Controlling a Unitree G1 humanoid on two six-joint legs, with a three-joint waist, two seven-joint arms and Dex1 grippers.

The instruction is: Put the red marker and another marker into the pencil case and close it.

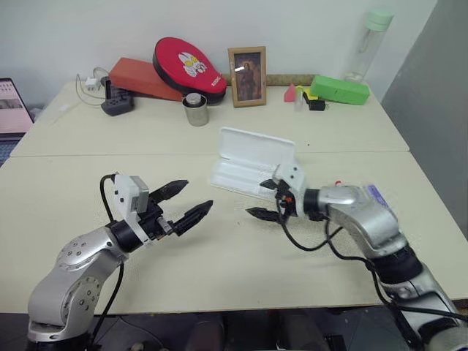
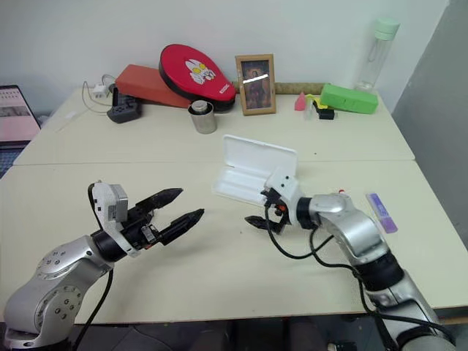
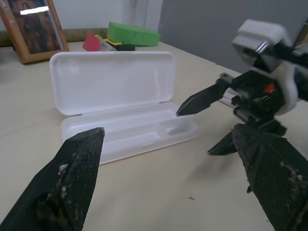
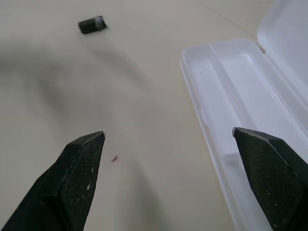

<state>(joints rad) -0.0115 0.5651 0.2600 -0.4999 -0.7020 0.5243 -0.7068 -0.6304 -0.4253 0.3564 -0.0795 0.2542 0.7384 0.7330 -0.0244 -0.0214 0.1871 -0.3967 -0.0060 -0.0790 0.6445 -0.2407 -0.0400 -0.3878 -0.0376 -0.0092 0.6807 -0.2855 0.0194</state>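
**Open, empty pencil case between two released grippers**

The pencil case lies open on the table, around the middle, with its tray flat and its lid tipped up on the far side. The right gripper hangs just at the near right end of the tray, its fingers spread apart and grasping nothing; from its wrist, the tray sits beside one fingertip, not between the two. The left gripper is well to the left of the case, nearer the robot, its fingers also released and empty, pointing right toward the case.

Both compartments of the tray, a long one and a shorter stepped one, are bare. The case is white, slightly translucent plastic with rounded corners and a hinge along its far long edge.

The purple highlighter lies on the table to the right of the right forearm, apart from the case. A sliver of red, possibly the red marker, peeks out just behind that forearm; I cannot tell more of it.

A lime-green box sits at the far right of the table.
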